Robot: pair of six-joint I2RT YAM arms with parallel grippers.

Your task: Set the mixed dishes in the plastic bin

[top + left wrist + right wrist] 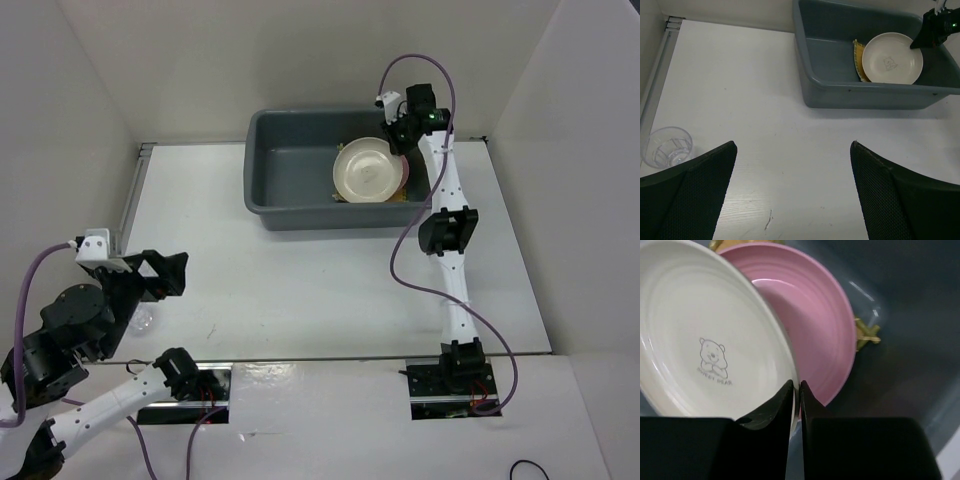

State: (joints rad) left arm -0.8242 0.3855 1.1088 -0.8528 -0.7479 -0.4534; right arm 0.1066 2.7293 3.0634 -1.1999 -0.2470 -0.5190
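The grey plastic bin (290,170) stands at the back of the table. In it my right gripper (795,385) is shut on the rim of the cream plate (700,330), which bears a bear print and lies tilted over the pink bowl (810,325). The yellow mat (867,332) peeks out under the bowl. The plate (365,172) and right gripper (400,135) also show from above. The clear cup (667,146) stands on the table at the near left, left of my open, empty left gripper (792,150), which hovers over bare table.
A metal rail (657,65) runs along the table's left edge. White walls close in the left, back and right sides. The bin's near wall (870,95) stands between the left gripper and the dishes.
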